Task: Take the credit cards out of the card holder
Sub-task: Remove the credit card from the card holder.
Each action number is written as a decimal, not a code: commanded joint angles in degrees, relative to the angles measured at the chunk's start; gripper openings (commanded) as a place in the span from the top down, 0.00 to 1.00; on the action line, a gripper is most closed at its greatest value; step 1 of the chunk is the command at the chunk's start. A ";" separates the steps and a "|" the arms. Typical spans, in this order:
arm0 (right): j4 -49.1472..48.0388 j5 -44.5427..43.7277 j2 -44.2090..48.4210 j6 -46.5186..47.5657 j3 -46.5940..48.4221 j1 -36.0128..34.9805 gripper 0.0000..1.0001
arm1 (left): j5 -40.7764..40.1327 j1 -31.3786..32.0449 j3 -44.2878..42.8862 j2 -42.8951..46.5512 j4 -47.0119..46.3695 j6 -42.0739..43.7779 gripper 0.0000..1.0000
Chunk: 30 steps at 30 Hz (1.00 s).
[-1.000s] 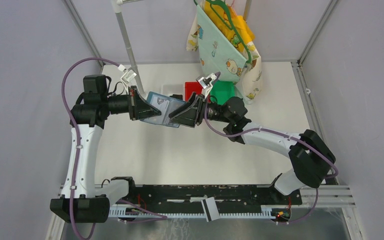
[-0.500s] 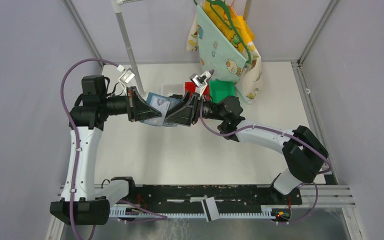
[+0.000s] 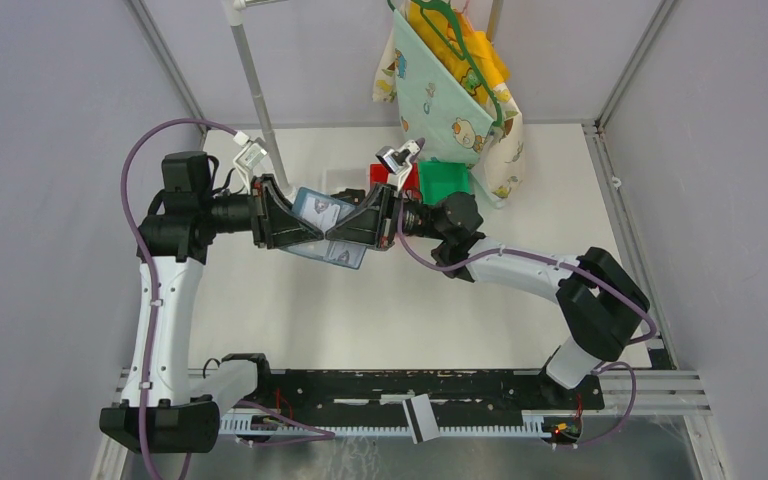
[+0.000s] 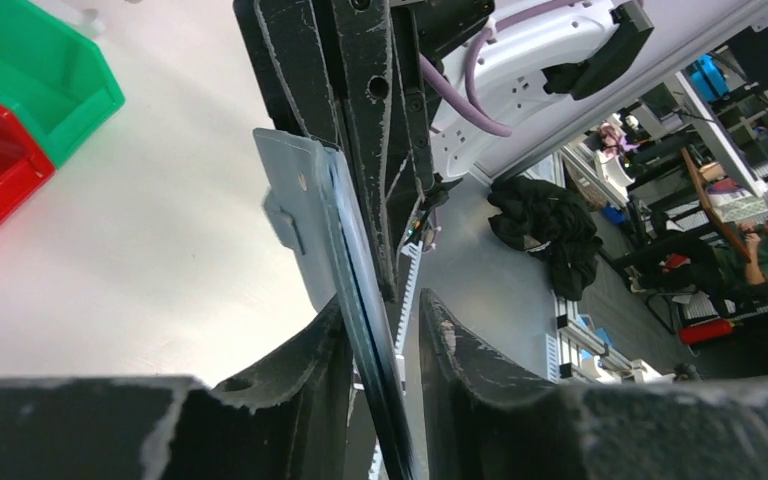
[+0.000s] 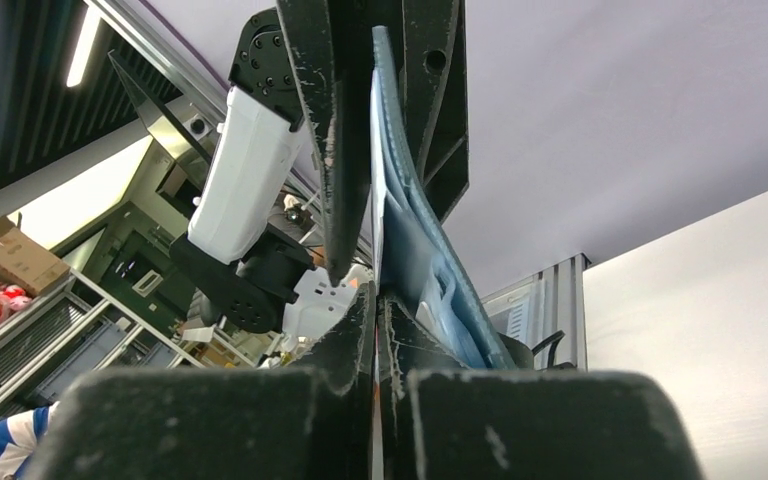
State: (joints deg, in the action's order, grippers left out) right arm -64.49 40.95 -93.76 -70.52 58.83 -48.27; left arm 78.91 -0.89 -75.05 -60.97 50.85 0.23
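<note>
Top external view shows the card holder (image 3: 346, 255) held in the air above the worktop (image 3: 390, 310), between the two arms. The right hand (image 5: 375, 300) is clamped on one edge of it. The left hand (image 4: 382, 305) has its fingers apart, with the holder's opposite edge between them, against one finger.
</note>
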 commanded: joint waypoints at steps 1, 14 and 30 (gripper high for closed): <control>-6.04 0.39 0.93 -0.76 -0.13 0.02 1.00 | 5.93 0.18 -2.00 0.53 -1.02 -2.14 0.64; -6.43 -0.51 4.25 2.08 -6.26 0.02 1.00 | 6.52 0.18 -4.43 -1.46 0.30 -2.50 0.87; -8.24 -1.38 3.91 0.73 -4.18 -0.50 0.69 | 0.39 0.18 -4.39 -0.47 0.30 -1.08 0.98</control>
State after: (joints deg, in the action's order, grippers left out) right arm -69.36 38.92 -90.35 -68.99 51.51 -48.38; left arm 80.31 -0.58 -77.21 -62.98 52.16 -0.40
